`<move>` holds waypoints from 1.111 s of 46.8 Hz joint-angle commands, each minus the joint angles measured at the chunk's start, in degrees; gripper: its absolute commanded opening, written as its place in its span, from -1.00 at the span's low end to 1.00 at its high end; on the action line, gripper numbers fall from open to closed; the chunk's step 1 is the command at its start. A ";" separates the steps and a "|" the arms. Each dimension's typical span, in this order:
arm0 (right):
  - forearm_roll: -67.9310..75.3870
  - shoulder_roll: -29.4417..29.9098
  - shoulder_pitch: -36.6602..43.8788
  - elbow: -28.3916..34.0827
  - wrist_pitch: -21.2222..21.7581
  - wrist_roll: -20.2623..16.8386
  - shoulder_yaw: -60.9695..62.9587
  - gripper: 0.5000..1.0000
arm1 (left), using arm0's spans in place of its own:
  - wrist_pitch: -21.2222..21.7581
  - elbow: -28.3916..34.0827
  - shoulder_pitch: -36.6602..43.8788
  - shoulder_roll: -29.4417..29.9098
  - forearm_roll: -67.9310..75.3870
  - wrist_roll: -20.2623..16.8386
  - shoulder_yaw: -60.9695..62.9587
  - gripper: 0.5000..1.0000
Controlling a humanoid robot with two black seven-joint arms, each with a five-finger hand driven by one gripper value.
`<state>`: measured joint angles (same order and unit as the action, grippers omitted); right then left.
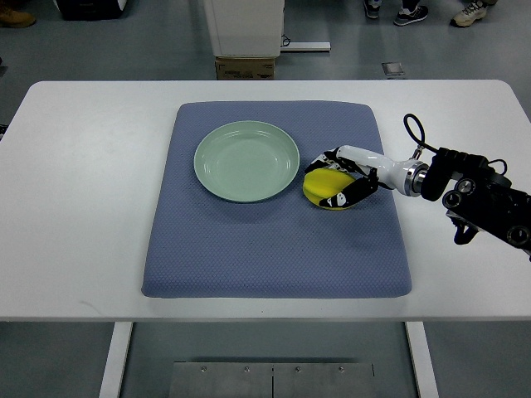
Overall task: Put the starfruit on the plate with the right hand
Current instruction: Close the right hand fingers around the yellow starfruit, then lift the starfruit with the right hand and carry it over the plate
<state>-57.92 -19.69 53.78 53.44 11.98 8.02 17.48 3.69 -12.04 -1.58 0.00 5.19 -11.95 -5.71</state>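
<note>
We see the right hand (347, 178) reaching in from the right edge, its fingers (353, 196) wrapped around the yellow starfruit (325, 184). The starfruit sits on the blue mat (274, 249) just to the right of the pale green plate (246, 161), close to its rim but not on it. The plate lies on the mat's far half, and the mat covers the middle of the white table (83, 207).
</note>
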 commanded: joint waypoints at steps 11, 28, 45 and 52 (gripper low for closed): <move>0.09 -0.09 -0.43 0.00 0.06 -0.11 0.09 -1.00 | 0.01 0.00 0.00 0.00 0.00 0.00 0.00 1.00; 1.58 -0.26 4.83 0.00 0.23 -2.22 2.11 -1.00 | 0.01 0.00 0.00 0.00 0.00 0.00 0.00 1.00; 3.96 5.00 10.46 -1.93 0.23 -5.47 1.85 -1.00 | 0.01 0.00 0.00 0.00 0.00 0.00 0.00 1.00; 3.96 9.49 12.57 -4.48 0.23 -6.26 1.68 -1.00 | 0.01 0.00 0.00 0.00 0.00 0.00 0.00 1.00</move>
<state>-53.94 -12.04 65.72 50.11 12.20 2.01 19.18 3.70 -12.04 -1.57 0.00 5.18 -11.95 -5.71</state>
